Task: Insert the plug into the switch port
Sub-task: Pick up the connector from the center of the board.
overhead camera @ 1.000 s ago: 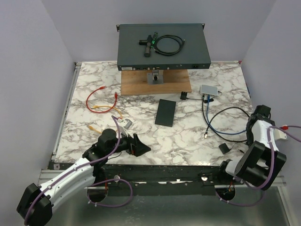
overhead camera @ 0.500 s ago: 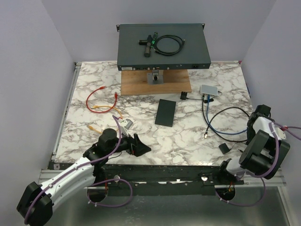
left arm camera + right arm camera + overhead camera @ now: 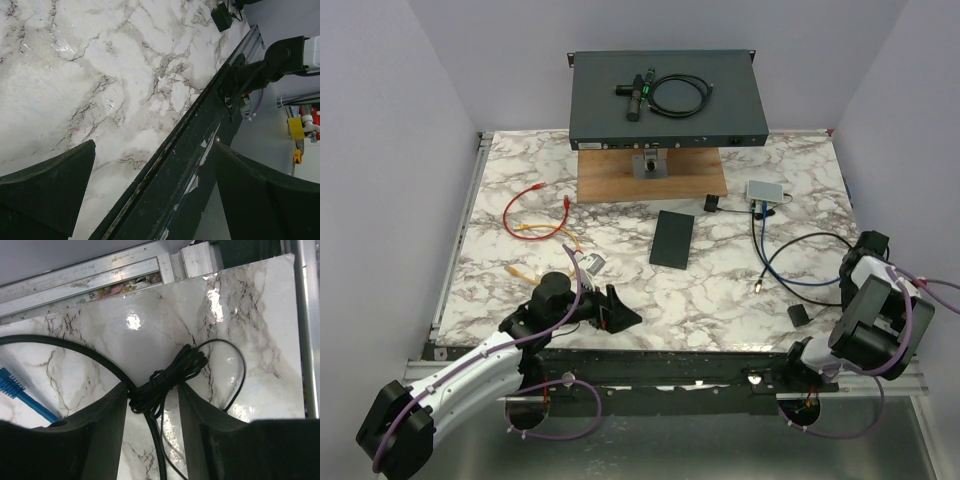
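Note:
The dark grey switch (image 3: 667,98) sits on a wooden stand at the back, its ports (image 3: 650,144) along the front face. A small connector tip (image 3: 759,285) ends a black cable; whether it is the plug I cannot tell. At the table's right edge my right gripper (image 3: 865,250) is low over a tied bundle of black cable (image 3: 167,377). The right gripper (image 3: 152,390) is open and narrow, a finger close on each side of the bundle. My left gripper (image 3: 620,310) rests wide open and holds nothing at the near edge (image 3: 155,150).
A black adapter block (image 3: 798,315) lies near the right arm. A grey hub (image 3: 765,190) with a blue cable (image 3: 20,390) and a flat black box (image 3: 672,238) lie mid-table, a red cable (image 3: 535,210) at the left. An aluminium rail (image 3: 100,275) borders the table's right edge.
My right gripper has shifted slightly inward over the cable bundle and its jaws have narrowed around it. The left arm has not moved.

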Available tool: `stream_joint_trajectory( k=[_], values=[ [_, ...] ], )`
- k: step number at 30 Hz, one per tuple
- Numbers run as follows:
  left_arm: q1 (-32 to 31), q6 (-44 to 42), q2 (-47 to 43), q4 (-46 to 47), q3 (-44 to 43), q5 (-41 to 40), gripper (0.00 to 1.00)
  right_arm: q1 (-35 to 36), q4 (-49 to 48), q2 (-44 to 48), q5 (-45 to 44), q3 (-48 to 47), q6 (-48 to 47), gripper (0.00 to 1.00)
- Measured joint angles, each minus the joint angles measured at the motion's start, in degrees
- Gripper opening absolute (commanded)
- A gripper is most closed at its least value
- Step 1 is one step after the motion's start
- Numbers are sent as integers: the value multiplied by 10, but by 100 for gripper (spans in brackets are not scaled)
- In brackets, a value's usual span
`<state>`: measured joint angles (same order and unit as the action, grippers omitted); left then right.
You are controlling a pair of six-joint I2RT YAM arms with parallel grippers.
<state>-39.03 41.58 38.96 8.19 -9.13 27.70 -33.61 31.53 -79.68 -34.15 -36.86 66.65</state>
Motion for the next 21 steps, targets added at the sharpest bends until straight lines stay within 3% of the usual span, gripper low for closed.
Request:
stream_joint_trajectory(
  k=[6, 9, 21],
  values=[
    [0, 0, 0, 4, 0, 0, 98, 0, -11, 2, -16, 7, 3, 21],
    [0, 0, 0, 4, 0, 0, 99, 0, -14, 8, -16, 9, -3, 1],
    [0, 0, 15, 9, 0, 1, 98, -2, 16, 142, -9, -19, -68, 1]
  ],
)
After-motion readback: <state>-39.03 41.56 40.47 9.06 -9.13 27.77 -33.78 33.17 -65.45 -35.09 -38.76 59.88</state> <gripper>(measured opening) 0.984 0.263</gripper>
